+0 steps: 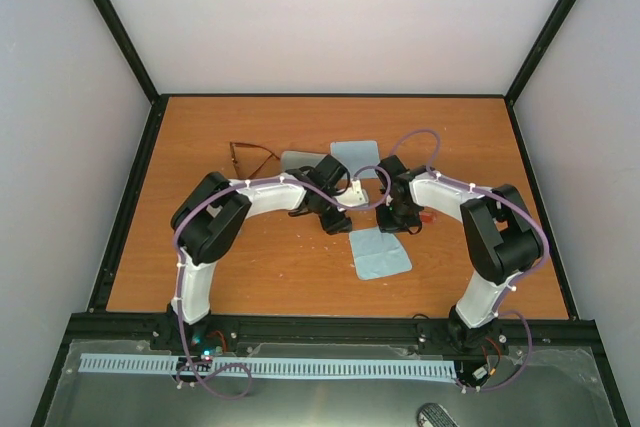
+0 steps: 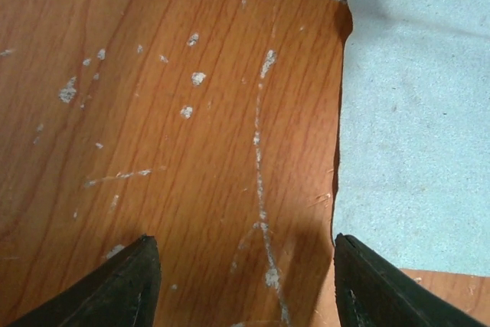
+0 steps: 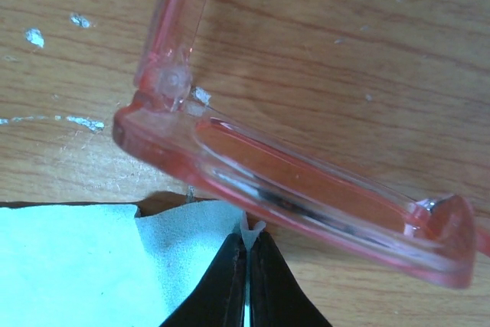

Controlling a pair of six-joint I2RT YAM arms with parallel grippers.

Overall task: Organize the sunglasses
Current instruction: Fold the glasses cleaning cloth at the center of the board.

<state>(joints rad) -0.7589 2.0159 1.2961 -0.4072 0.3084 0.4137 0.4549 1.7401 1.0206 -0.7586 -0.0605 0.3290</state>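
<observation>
The red-orange sunglasses (image 3: 306, 189) lie on the table right in front of my right gripper (image 3: 247, 241), one arm folded out; in the top view only a red bit (image 1: 428, 217) shows beside that gripper (image 1: 396, 223). My right gripper is shut on a corner of a light blue cloth (image 3: 69, 266). The dark brown wire pair (image 1: 250, 155) lies at the back left, apart from both grippers. My left gripper (image 2: 245, 273) is open and empty over bare wood, next to the cloth's edge (image 2: 413, 135); in the top view it (image 1: 340, 223) is at mid-table.
A second light blue cloth (image 1: 356, 155) and a grey case (image 1: 300, 160) lie behind the grippers. The near cloth (image 1: 381, 253) spreads in front of them. A pale object (image 1: 356, 188) sits between the two wrists. Black rails edge the table.
</observation>
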